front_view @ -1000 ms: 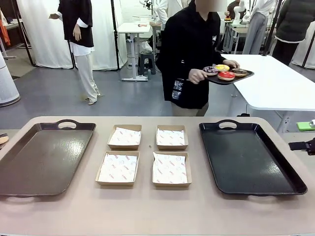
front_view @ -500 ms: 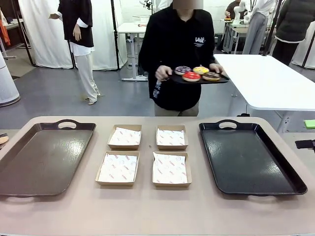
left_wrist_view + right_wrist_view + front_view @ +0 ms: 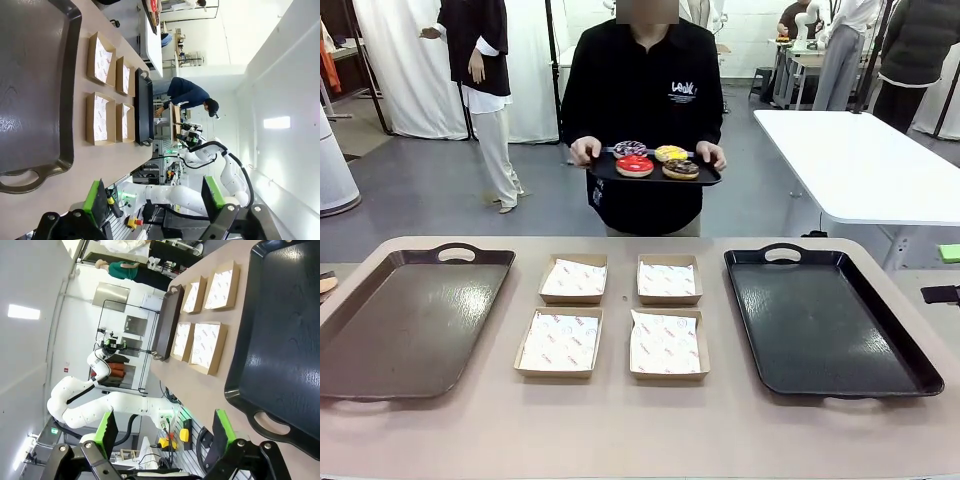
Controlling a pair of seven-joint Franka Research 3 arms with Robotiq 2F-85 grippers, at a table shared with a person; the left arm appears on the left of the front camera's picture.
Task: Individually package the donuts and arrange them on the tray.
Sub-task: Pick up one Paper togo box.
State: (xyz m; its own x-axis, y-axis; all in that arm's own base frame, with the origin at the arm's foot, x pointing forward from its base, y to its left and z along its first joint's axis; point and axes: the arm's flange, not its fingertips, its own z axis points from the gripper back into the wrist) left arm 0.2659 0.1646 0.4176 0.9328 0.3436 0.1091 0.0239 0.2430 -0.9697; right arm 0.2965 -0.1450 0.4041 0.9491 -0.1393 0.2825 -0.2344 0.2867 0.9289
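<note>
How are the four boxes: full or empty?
Empty. The boxes show only paper liners; the donuts sit on the small tray a person holds.

Beige round-cornered tabletop (image 3: 620, 430). Left side: brown rectangular plastic tray (image 3: 410, 320), handle cut-out at its far end. Right side: black rectangular plastic tray (image 3: 830, 325), handle also far. Between them: four shallow brown cardboard boxes lined with white printed paper (image 3: 560, 343), two near, two far, apart from each other and from both trays.
</note>
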